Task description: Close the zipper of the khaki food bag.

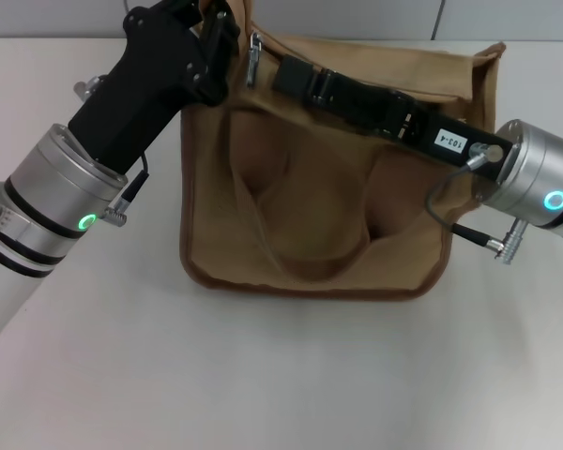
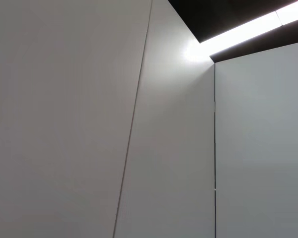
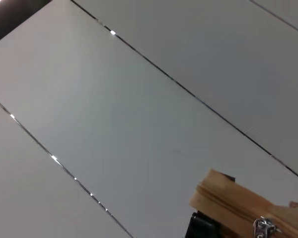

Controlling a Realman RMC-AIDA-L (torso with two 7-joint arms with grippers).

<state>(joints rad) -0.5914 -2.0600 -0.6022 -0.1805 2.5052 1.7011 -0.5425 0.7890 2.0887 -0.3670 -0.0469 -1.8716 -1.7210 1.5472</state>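
Note:
The khaki food bag lies on the white table, with a soft loop handle draped over its near side. The zipper's silver pull tab stands at the bag's far left corner; it also shows in the right wrist view on the khaki zipper tape. My left gripper is at that far left corner, shut on the bag's fabric. My right gripper reaches across the bag's top edge from the right and ends just right of the pull tab.
The white table spreads around the bag. A grey wall runs along the table's far edge. The left wrist view shows only wall panels and a ceiling light. A thin black cable hangs by my right wrist.

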